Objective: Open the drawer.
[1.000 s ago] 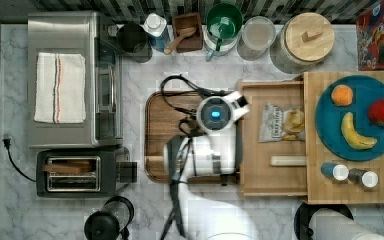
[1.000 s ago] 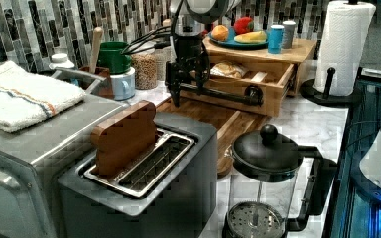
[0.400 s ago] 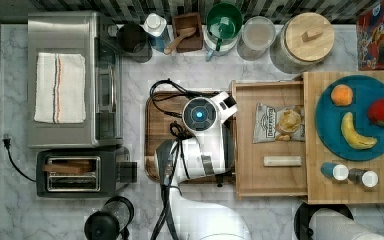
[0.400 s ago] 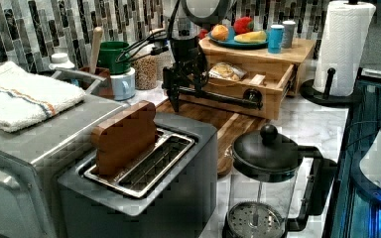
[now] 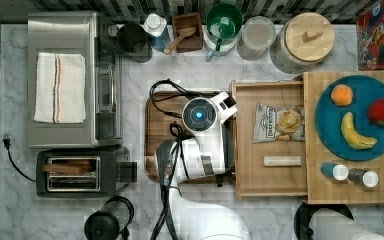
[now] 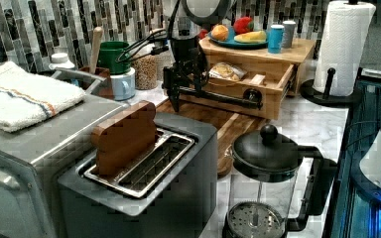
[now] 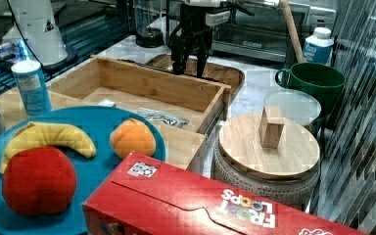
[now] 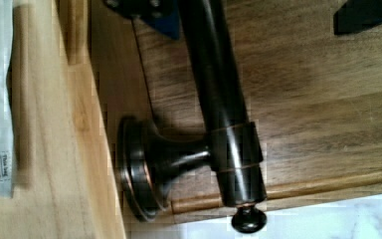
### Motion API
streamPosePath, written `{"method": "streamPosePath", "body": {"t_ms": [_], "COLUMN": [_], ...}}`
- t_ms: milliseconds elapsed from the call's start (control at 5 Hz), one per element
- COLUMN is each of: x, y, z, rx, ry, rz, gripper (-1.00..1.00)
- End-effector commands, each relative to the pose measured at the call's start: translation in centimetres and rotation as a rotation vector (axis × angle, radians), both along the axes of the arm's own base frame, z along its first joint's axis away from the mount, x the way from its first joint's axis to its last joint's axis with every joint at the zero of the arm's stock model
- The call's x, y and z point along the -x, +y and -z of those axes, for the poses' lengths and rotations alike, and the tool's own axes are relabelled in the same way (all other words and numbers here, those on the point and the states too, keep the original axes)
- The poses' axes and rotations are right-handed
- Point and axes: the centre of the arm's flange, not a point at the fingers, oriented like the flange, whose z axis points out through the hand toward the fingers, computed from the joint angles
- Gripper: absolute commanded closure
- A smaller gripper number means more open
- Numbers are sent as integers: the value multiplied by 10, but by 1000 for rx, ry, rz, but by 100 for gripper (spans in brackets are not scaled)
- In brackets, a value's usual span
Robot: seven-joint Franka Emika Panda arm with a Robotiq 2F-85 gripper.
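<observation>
The drawer (image 5: 270, 175) of pale bamboo stands pulled well out of its cabinet (image 5: 352, 187) toward the top view's left. A chip bag (image 5: 279, 122) and a white stick (image 5: 282, 161) lie inside. Its black bar handle (image 6: 218, 97) runs across the front (image 6: 238, 87). My gripper (image 6: 178, 91) hangs over the brown tray (image 5: 155, 130) at the handle's far end, below the wrist (image 5: 200, 114). In the wrist view the handle (image 8: 219, 99) passes between the open gripper's (image 8: 258, 12) fingers, close against one fingertip (image 8: 151, 15) and clear of the other. The right view shows the gripper (image 7: 188, 58) behind the drawer (image 7: 142, 83).
A toaster (image 5: 80, 172) and toaster oven (image 5: 70, 80) stand at the top view's left, a French press (image 6: 265, 173) in front. Mugs and jars (image 5: 302, 37) line the back wall. A blue plate (image 5: 375, 150) of fruit tops the cabinet, beside a paper towel roll (image 6: 345, 44).
My gripper has moved toward the top view's left, and the drawer has slid out a little further with it. Over the last half second both have stayed almost still.
</observation>
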Motion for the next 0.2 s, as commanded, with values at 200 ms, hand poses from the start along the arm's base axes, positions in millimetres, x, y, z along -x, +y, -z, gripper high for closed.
{"method": "streamPosePath", "body": {"t_ms": [200], "x": [14], "y": [66], "z": [-4], "rx": [-31], "ry": [4], "rz": [-32], "gripper": [-100]}}
